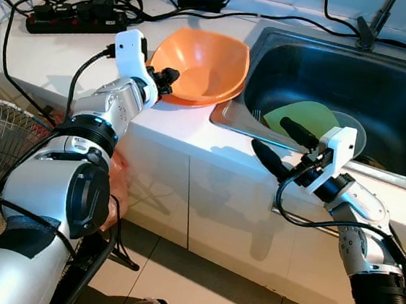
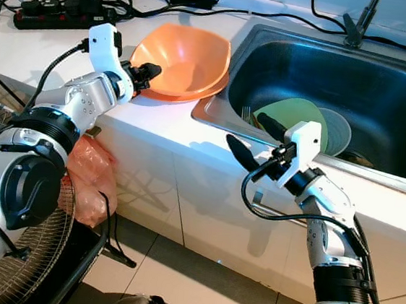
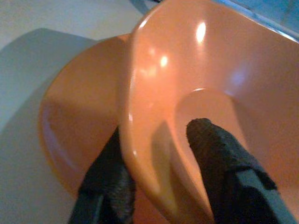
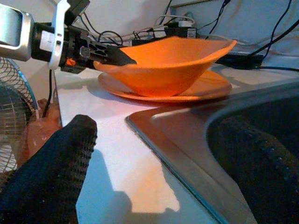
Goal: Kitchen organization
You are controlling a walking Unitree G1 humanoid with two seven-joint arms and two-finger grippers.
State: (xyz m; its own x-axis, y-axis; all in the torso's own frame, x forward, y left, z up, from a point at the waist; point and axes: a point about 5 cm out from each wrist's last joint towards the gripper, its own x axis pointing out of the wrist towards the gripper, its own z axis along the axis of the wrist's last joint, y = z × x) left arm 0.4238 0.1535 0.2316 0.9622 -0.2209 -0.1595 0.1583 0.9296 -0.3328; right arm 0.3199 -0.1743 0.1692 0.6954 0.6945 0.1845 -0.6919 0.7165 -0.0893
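Orange is the colour of the moment: an orange bowl [image 1: 205,65] sits on an orange plate [image 4: 205,88] on the white counter [image 1: 68,54], just beside the near left corner of the steel sink [image 1: 405,93]. The left gripper [image 1: 169,77] is at the bowl's near rim, and the left wrist view makes it plain: one black finger [image 3: 219,158] lies inside the bowl, the other runs down the outside wall, so the rim is pinched between them. The bowl sits tilted, its far edge lifted higher than the side in the grip, while the plate lies flat beneath it. Over on the other side, the right gripper [image 1: 280,147] hovers at the front edge of the sink, fingers spread wide and holding nothing; one finger reaches over the basin, the other hangs out past the counter's front. Down in the sink lies a green plate [image 1: 301,119] with a grey dish [image 1: 354,135] partly under it. Behind the bowl, a black power strip [image 1: 75,19] and a tangle of black cables [image 1: 203,10] run along the back of the counter. A wire fan [image 1: 1,138] stands on the floor at the robot's left, with a pinkish plastic bag [image 2: 92,173] close beside it, against the white cabinet front [image 1: 205,203].
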